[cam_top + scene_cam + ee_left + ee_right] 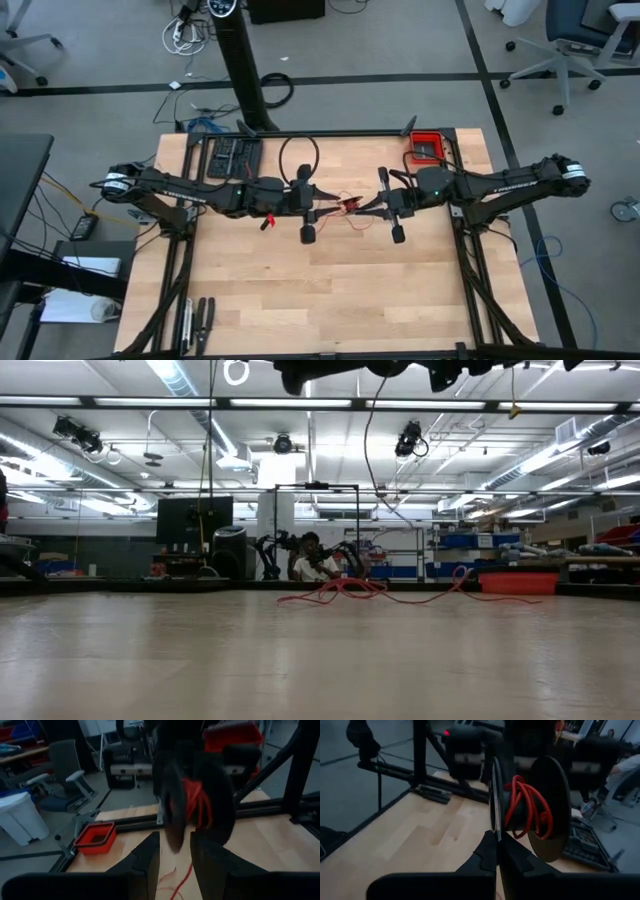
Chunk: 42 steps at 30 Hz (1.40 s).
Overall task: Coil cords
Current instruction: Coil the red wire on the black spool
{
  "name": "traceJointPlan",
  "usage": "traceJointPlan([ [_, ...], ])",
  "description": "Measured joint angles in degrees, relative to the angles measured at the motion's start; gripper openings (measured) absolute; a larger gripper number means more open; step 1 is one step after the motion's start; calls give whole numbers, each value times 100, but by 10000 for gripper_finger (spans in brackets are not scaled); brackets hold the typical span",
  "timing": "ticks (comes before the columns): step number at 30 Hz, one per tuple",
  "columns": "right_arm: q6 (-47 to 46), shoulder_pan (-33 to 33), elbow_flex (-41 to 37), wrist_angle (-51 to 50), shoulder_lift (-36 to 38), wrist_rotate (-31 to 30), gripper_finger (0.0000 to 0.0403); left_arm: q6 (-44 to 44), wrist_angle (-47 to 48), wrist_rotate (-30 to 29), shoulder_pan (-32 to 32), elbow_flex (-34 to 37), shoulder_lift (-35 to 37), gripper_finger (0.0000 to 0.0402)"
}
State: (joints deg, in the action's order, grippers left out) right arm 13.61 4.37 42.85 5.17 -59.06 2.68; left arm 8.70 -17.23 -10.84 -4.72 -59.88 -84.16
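Above the counter (330, 290), the spool (530, 810) carrying the red cord (527, 807) is held up between both arms, axis running 9 to 3 o'clock: right gripper (496, 845) jaws clenched on its near flange, left gripper (175, 851) jaws parted astride the opposite flange.

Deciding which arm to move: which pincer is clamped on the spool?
The right pincer: it is shut on a disc edge of the black spool that carries the red cord. The left pincer stands open by the spool.
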Motion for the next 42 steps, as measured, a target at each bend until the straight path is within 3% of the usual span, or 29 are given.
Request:
traceJointPlan([
  [8,-133,-5,2,31,-202,2,1,37,-213,-3,-1,0,0,109],
  [10,-181,-7,2,94,-306,-2,5,148,-198,-13,-1,0,0,89],
  [13,-320,1,0,203,-442,6,21,165,-57,-45,-5,0,-31,23],
  [17,-521,1,-2,141,-468,-8,53,130,13,-224,-21,-6,-50,4],
  [26,-1149,8,11,-822,503,-529,83,255,-307,-641,-104,22,-131,1],
  [29,-1447,78,15,-1400,682,-1134,80,312,-644,-649,-102,29,-244,1],
  [35,-2058,652,-11,-2552,457,-3060,75,650,-1664,-646,-104,27,-653,1],
  [42,-2154,1197,-711,-1993,200,-4262,75,910,-2992,-792,-104,22,-1212,0],
])
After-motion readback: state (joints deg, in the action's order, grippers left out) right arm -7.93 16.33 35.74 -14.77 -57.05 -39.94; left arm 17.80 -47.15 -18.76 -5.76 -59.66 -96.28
